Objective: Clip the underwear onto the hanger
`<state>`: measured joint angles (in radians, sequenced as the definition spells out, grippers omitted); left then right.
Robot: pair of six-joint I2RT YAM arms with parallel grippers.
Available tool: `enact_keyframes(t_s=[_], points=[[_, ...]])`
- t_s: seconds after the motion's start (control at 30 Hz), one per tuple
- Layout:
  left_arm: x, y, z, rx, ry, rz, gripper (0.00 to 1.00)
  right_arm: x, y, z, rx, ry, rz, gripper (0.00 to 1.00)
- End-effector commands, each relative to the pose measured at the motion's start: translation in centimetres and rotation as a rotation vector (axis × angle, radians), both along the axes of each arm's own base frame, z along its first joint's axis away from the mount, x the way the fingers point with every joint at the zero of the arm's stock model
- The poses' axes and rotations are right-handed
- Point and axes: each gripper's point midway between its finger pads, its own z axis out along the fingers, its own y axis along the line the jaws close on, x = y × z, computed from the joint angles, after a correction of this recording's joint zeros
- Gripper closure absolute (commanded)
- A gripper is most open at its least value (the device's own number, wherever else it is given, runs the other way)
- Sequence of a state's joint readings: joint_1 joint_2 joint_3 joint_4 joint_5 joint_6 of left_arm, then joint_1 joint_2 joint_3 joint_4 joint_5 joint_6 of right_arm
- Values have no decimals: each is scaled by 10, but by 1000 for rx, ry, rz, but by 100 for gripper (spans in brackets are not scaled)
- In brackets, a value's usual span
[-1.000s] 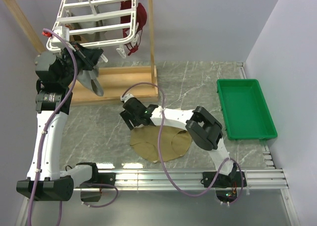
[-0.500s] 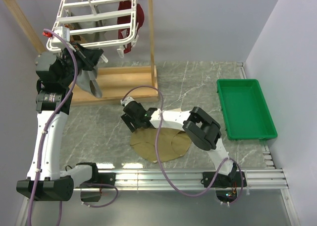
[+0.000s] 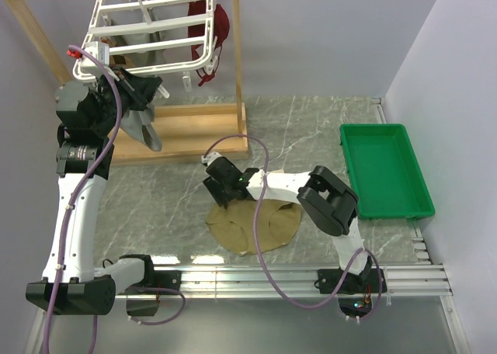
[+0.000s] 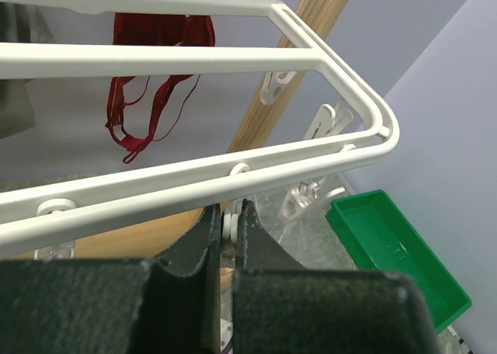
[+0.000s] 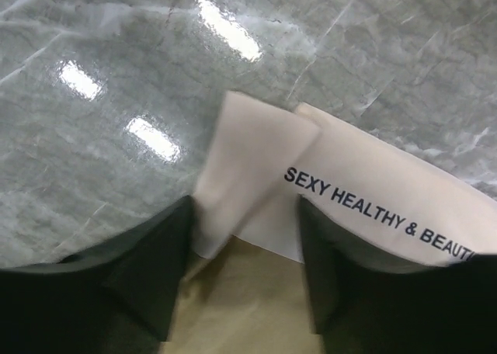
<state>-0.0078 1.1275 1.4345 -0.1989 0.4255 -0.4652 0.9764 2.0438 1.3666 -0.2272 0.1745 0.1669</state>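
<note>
**Right tool poised at the waistband, nothing clipped yet**

Right tool (image 3: 221, 185), seen from above, is low over the table (image 3: 295, 129) at the far-left edge of the underwear (image 3: 256, 226). The underwear lies flat in front of the arm bases. Left tool (image 3: 149, 90) is raised at the near rail of the hanger (image 3: 147, 28), which hangs from a wooden stand (image 3: 237, 67). A red garment (image 3: 217, 28) hangs at the hanger's right end. A green tray (image 3: 384, 168) sits well apart on the right.

On the left wrist view, the left tool is clenched, with a white clip (image 4: 227, 228) pinched between its fingers just under the rail. Other clips dangle free toward the rail's corner.

On the right wrist view, the right tool is released. Its jaws stand either side of the folded pale band (image 5: 373, 199), which carries dark print, with tan cloth beneath. Nothing is gripped.

By my reading the task is at an early stage. A clip seems to be held ready, but the underwear has yet to be grasped, lifted, carried over and clipped. The stand's post and base lie between cloth and hanger. The red garment fills the right end, and the right arm's cable (image 3: 252, 237) loops across the cloth.
</note>
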Motion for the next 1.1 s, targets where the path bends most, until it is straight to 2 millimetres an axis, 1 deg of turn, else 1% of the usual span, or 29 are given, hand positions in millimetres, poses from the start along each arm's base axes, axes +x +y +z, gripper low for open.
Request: enact_keyframes(t_s=[0.0,0.03,0.1,0.13,0.2,0.23,0.27,0.3,0.33,0.37,0.43,0.47,0.5,0.53,0.57,0.6,0.63,0.67,0.7,0.73,0.8,0.83,0.87,0.93,0.97,1.03,1.07], points=[[-11,-4,10,2,-33,-25,100,-8,-23,-18,-46,85,-15,41],[-10,-3,10,2,-31,-22,100,-11,-20,-20,-28,114,4,49],[-9,-4,11,-1,-28,-24,100,-11,-19,-23,-12,141,16,58],[-9,-4,11,-2,-27,-27,100,-12,-18,-24,3,162,26,68],[-9,-4,11,-3,-27,-26,100,-9,-17,-26,17,187,32,80],[-8,-4,9,-3,-22,-26,100,-8,-17,-26,26,195,33,90],[-8,-4,10,-5,-25,-26,100,-9,-15,-26,41,210,38,95],[-7,-4,9,-6,-21,-26,100,-3,-14,-22,65,204,32,100],[-8,-4,8,-5,-22,-28,100,1,-13,-18,85,196,29,100],[-8,-4,8,-4,-22,-31,100,7,-11,-3,123,166,18,100],[-8,-5,6,-6,-14,-35,100,22,-6,19,199,80,11,100],[-9,-6,5,-7,-12,-39,100,38,3,54,282,-22,11,100],[-9,-7,5,-8,-11,-46,100,38,-1,59,289,-51,13,100],[-10,-8,5,-13,-8,-50,100,46,2,77,321,-124,28,100],[-11,-8,5,-14,-6,-53,100,49,6,102,364,-184,44,100],[-12,-9,5,-16,-6,-58,100,61,8,119,376,-245,29,100],[-13,-10,5,-20,-3,-63,100,68,7,130,377,-282,24,100],[-14,-11,5,-20,-3,-70,100,75,11,151,414,-340,22,100],[-15,-11,5,-21,-3,-73,100,79,11,162,427,-380,20,100],[-16,-12,5,-27,-1,-81,100,80,13,174,434,-416,38,100],[-19,-14,5,-30,2,-92,100,82,19,209,501,-483,55,100],[-19,-16,5,-36,8,-99,100,82,21,221,499,-536,92,100],[-19,-15,5,-40,9,-100,100,82,22,240,536,-588,103,100],[-20,-17,5,-51,10,-110,100,82,25,255,553,-637,135,100],[-21,-18,4,-55,14,-118,100,81,27,270,584,-679,145,100],[-21,-20,2,-62,24,-130,100,79,29,285,604,-732,177,100],[-22,-22,1,-62,28,-142,100,78,31,296,624,-761,186,100]])
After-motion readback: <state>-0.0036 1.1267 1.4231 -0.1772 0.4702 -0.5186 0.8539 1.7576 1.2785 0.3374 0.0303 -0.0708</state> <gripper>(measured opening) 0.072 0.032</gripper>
